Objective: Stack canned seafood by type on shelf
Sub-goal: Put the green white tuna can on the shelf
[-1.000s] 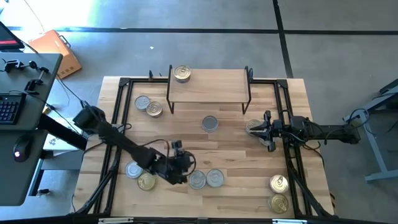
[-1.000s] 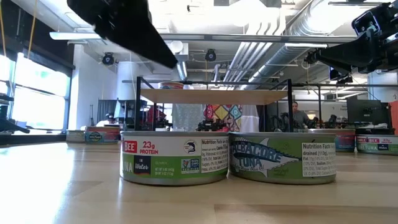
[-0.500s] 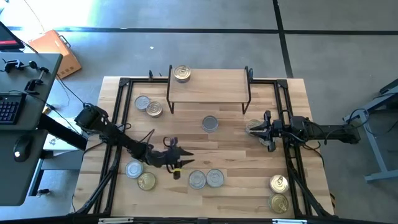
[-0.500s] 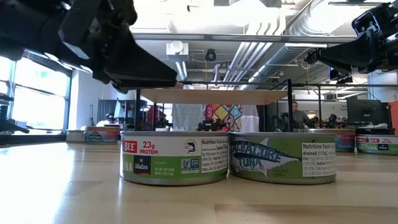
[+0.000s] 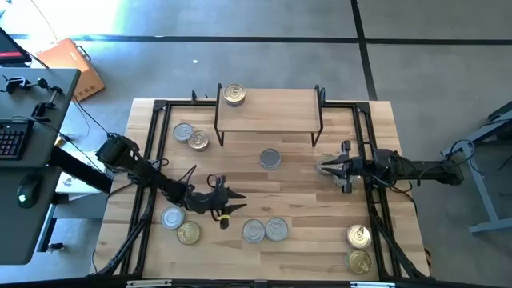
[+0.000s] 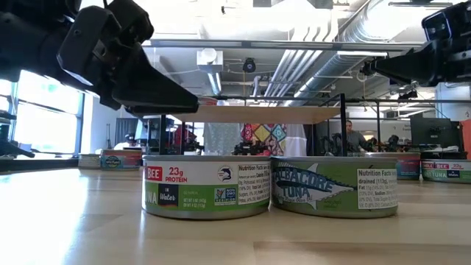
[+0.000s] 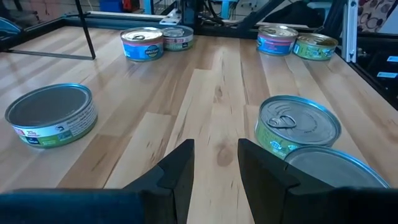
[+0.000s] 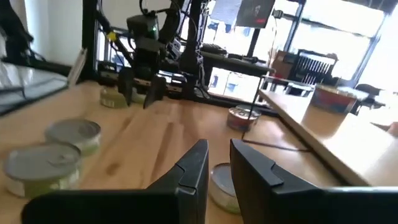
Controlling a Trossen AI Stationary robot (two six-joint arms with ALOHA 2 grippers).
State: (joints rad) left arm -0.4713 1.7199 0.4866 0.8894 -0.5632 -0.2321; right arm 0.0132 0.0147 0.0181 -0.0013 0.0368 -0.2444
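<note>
Slatted wooden tabletop [image 5: 296, 192] in an open workshop w/ grey concrete floor; a desk w/ keyboard [image 5: 11, 138] sits off the left side. At the table's far edge stands the shelf [image 5: 268, 110] — light wood top on thin black legs — w/ one gold-lidded tin [image 5: 234, 95] on its left end.

Rest of the canned seafood is down on the table: a silver-and-gold pair [image 5: 191, 136] just left of the shelf, a lone silver tin [image 5: 270, 159] in front of the shelf, a silver tin [image 5: 171, 218] and gold tin [image 5: 189, 233] touching near the front left, two silver-lidded tins [image 5: 266, 230] side by side at front centre, and two gold pull-tab tins [image 5: 358, 248] at the front right corner. Low view shows the front-centre two up close, green labels, touching.

Left gripper [image 5: 228, 202] hangs low over bare wood, just behind and left of the front-centre pair, near the front-left tins. Its fingers [image 7: 180, 169] are a narrow gap apart, nothing between them — left wrist view shows the plank through the gap.

Right gripper [image 5: 330, 166] is at the table's right side, right of the lone silver tin, pointing toward centre. Fingers [image 8: 194, 167] nearly together, only a slim gap, holding nothing. A silver tin [image 8: 222, 185] shows just beyond them in the right wrist view.
</note>
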